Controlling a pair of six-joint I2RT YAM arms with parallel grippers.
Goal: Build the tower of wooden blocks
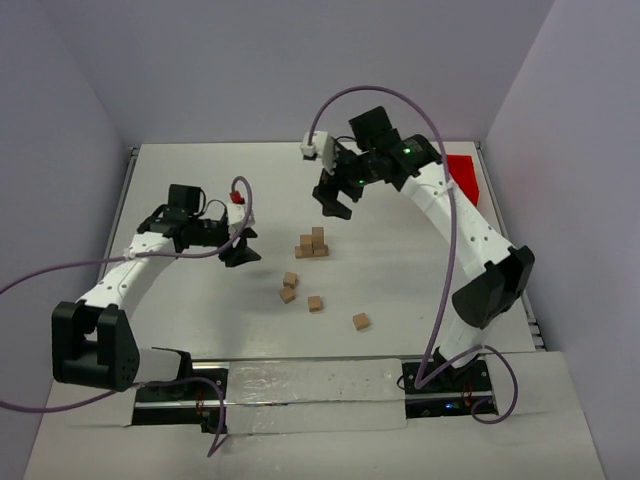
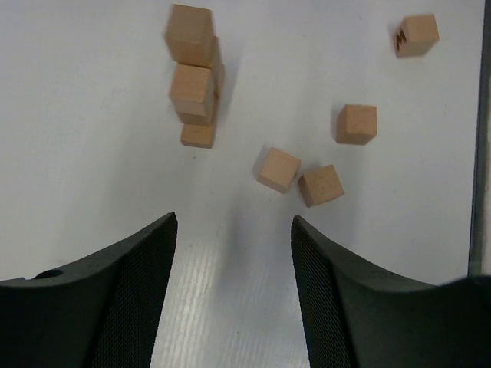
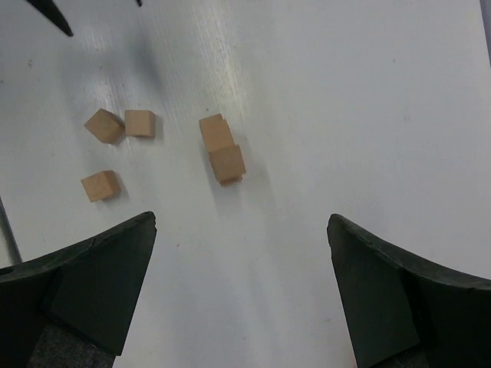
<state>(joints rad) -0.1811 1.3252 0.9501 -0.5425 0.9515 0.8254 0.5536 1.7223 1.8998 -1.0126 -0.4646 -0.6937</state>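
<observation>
Four loose wood blocks lie scattered on the white table nearest the arm bases. Just beyond stands the tower, the left end effector to its left, fingers apart and empty. Behind it hangs the right end effector, spread wide and empty. A red bin sits far right.

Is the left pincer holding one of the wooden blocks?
No, the gap of the left pincer shows only bare table, and the blocks lie beyond it.
</observation>
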